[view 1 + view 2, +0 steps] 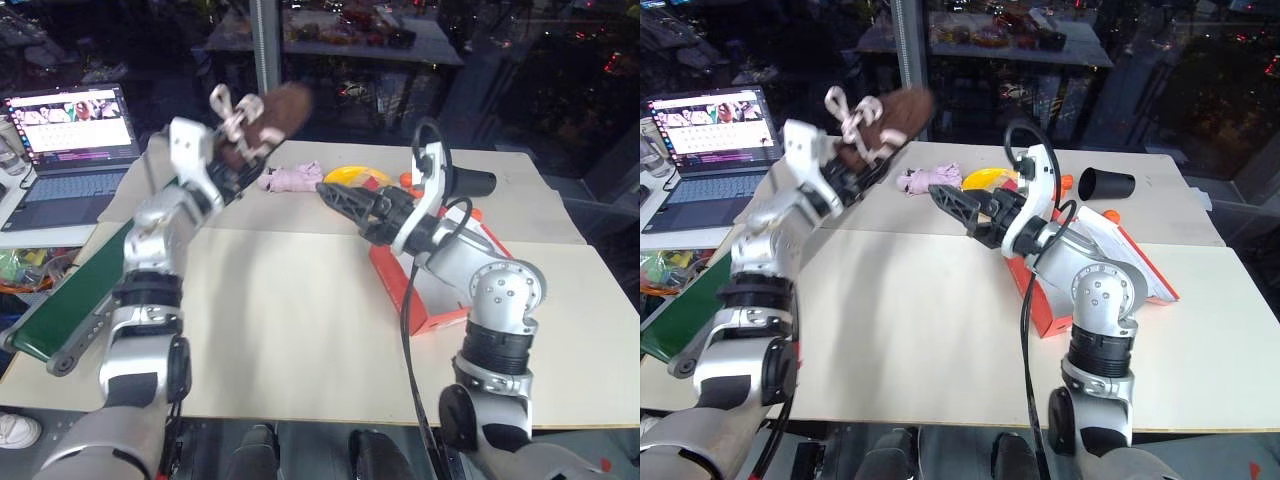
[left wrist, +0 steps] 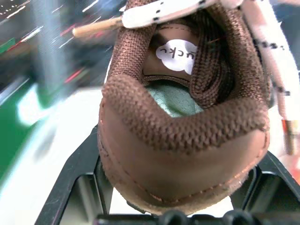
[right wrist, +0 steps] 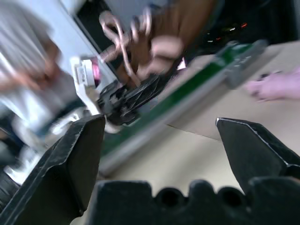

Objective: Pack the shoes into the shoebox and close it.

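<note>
A dark brown shoe (image 1: 272,113) with cream laces hangs in the air above the table's far left. My left gripper (image 1: 236,158) is shut on its heel end. In the left wrist view the shoe (image 2: 183,136) sits between the black fingers (image 2: 75,178), with its opening facing the camera. My right gripper (image 1: 330,192) is open and empty, raised over the table's middle and pointing left toward the held shoe (image 3: 154,42). The red-orange shoebox (image 1: 400,285) lies at the right under my right arm, its lid (image 1: 1132,255) swung open to the right.
A pink plush toy (image 1: 290,178) and a yellow plate (image 1: 352,174) lie at the back of the table. A black cup (image 1: 1105,184) lies on its side at the back right. A laptop (image 1: 70,130) stands off the left edge, and a green belt (image 1: 60,300) stands on the table's left side.
</note>
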Tool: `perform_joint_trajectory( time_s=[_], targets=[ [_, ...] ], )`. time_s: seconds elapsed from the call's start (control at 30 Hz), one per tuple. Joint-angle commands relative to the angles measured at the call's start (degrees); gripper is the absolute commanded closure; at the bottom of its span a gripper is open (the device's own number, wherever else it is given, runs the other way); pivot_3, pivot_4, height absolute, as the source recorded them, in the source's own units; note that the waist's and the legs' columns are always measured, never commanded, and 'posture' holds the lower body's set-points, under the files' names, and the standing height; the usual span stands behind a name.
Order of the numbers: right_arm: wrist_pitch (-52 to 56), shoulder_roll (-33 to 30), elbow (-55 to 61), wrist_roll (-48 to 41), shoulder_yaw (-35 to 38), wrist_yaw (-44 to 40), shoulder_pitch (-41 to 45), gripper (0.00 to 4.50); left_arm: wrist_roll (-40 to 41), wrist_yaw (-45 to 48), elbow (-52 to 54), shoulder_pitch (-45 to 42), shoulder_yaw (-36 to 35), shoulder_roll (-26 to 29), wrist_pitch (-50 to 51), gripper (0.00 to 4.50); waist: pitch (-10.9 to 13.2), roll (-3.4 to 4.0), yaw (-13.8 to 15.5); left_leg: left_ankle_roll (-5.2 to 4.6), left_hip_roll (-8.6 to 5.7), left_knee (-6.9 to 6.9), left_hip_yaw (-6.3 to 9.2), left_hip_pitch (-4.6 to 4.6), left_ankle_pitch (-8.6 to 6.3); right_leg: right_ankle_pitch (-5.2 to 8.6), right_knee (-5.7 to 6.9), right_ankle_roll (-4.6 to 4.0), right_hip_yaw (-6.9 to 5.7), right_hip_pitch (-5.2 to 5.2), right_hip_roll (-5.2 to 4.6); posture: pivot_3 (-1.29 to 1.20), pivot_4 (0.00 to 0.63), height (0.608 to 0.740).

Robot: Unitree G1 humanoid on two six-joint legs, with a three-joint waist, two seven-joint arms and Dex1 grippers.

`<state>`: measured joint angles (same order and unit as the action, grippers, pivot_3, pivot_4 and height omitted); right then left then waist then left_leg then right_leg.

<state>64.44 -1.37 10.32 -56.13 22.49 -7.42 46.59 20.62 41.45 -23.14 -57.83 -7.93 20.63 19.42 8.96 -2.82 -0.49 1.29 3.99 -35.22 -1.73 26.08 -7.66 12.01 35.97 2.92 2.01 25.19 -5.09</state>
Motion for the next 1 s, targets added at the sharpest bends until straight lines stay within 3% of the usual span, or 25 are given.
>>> perform_joint_trajectory(
  time_s=[0.03, 0.27, 0.5, 0.6, 0.9, 0.97, 1.0],
  targets=[
    [0.09, -1.45, -0.18, -8.71, 5.36, 5.16, 3.65, 0.00, 4.42, 1.08, 9.40, 0.30, 0.85, -1.94, 4.11, 1.93, 0.03, 0.07, -0.50, -0.01, 0.00, 0.03, 0.00, -0.01, 0.00, 0.01, 0.00, 0.01, 0.00, 0.00, 0.00, 0.00, 0.150, 0.740],
    [-5.86, -6.25, -3.50, -20.45, 11.87, 12.66, 9.76, 0.00, 6.93, 1.62, 14.41, 0.33, 2.34, -3.61, 7.93, 1.93, 0.20, 0.33, -1.07, -0.17, 0.00, -0.03, 0.04, -0.09, 0.10, 0.00, 0.09, -0.01, 0.04, -0.02, 0.03, 0.00, 0.150, 0.740],
    [-9.37, -8.33, -2.79, -23.18, 8.67, 15.68, 8.86, 0.00, 8.04, 0.67, 18.20, 3.70, 4.19, -5.82, 10.08, 1.93, 0.22, 0.36, -1.31, -0.27, -0.02, -0.04, 0.04, -0.21, 0.16, 0.00, 0.08, -0.01, 0.07, -0.14, 0.03, 0.00, 0.150, 0.740],
    [-10.33, -8.39, -2.72, -23.26, 7.08, 16.45, 7.92, 0.71, 8.66, -0.23, 19.24, 4.13, 4.24, -7.09, 10.98, 1.93, 0.23, 0.36, -1.30, -0.27, -0.02, -0.04, 0.04, -0.16, 0.16, 0.00, 0.08, -0.01, 0.08, -0.12, 0.03, 0.00, 0.150, 0.740],
    [-12.28, -9.98, -3.17, -22.96, 4.37, 17.60, 5.31, 3.72, 8.36, -1.81, 19.30, 3.46, 4.50, -8.09, 10.84, 1.93, 0.23, 0.38, -1.26, -0.27, -0.03, -0.05, 0.04, -0.15, 0.16, 0.00, 0.07, -0.01, 0.08, -0.11, 0.03, 0.00, 0.150, 0.740],
    [-12.89, -11.00, -3.77, -22.24, 4.04, 17.54, 5.13, 4.04, 8.27, -2.01, 19.25, 4.08, 4.45, -7.70, 11.21, 1.93, 0.24, 0.38, -1.26, -0.28, -0.03, -0.05, 0.04, -0.15, 0.17, 0.00, 0.06, -0.01, 0.08, -0.11, 0.03, 0.00, 0.150, 0.740],
    [-13.21, -11.89, -4.18, -21.40, 3.91, 17.36, 5.22, 4.06, 8.62, -2.44, 19.14, 4.66, 3.81, -7.48, 11.57, 1.46, 0.24, 0.38, -1.27, -0.27, -0.03, -0.05, 0.04, -0.15, 0.16, 0.00, 0.06, -0.01, 0.09, -0.11, 0.03, 0.00, 0.150, 0.740]
  ],
)
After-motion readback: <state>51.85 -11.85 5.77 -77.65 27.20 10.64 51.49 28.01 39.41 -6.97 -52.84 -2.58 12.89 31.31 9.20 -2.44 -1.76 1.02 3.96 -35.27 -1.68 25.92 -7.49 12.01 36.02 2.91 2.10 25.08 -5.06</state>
